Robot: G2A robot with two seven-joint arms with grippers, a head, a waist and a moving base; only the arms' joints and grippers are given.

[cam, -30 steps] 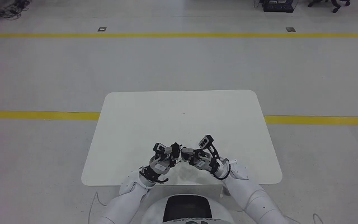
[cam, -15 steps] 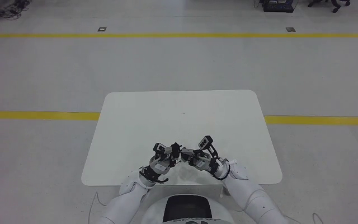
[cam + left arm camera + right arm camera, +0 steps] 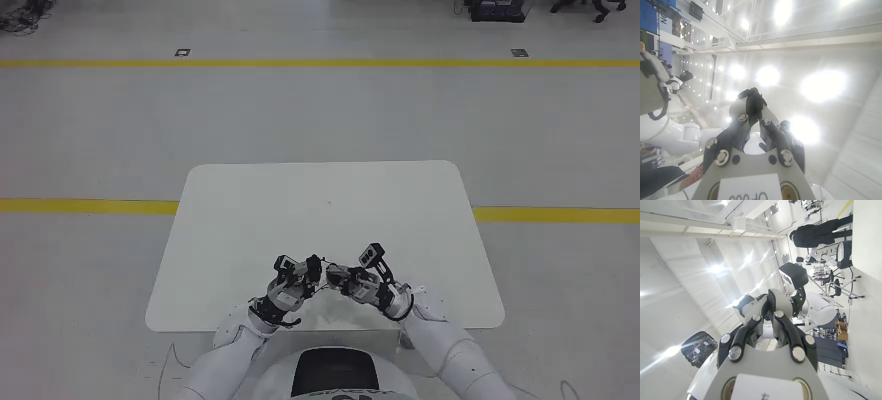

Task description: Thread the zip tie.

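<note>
Threading looks unfinished: left gripper (image 3: pixel 753 92) jaws clamped on a dark strip, seemingly the zip tie (image 3: pixel 753 108); right gripper (image 3: pixel 753 308) jaws drawn together, contents unclear, both meeting above the counter (image 3: pixel 330 200)

The table (image 3: pixel 330 200) is showing a smooth, matt white top. Over its near edge, the left gripper (image 3: pixel 753 98) is flashing shiny metal pins on matt black plastic links; the right gripper (image 3: pixel 761 302) is showing the same, with a dull grey plate.
</note>
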